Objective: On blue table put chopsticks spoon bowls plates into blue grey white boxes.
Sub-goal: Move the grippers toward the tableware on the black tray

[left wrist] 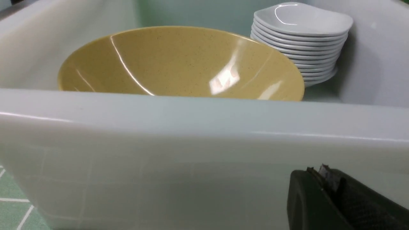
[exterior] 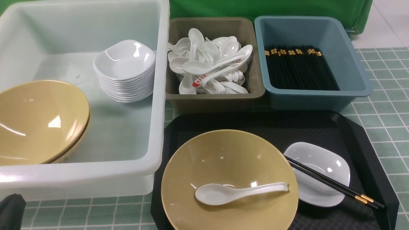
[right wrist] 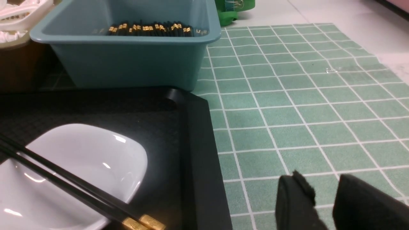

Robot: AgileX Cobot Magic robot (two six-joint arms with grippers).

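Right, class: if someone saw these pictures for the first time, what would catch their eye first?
The large yellow bowl on the black tray, with a white spoon lying in it. Right of it, black chopsticks rest across a small white plate. Left, the white box holds stacked plates.

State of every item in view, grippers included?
Left gripper: shut, empty.
Right gripper: open, empty.
Tray bowl: upright, spoon inside.
Tray plate: upright, chopsticks across it.
White box: bowls, stacked plates inside.
Grey box: spoons piled inside.
Blue box: chopstick pile inside.
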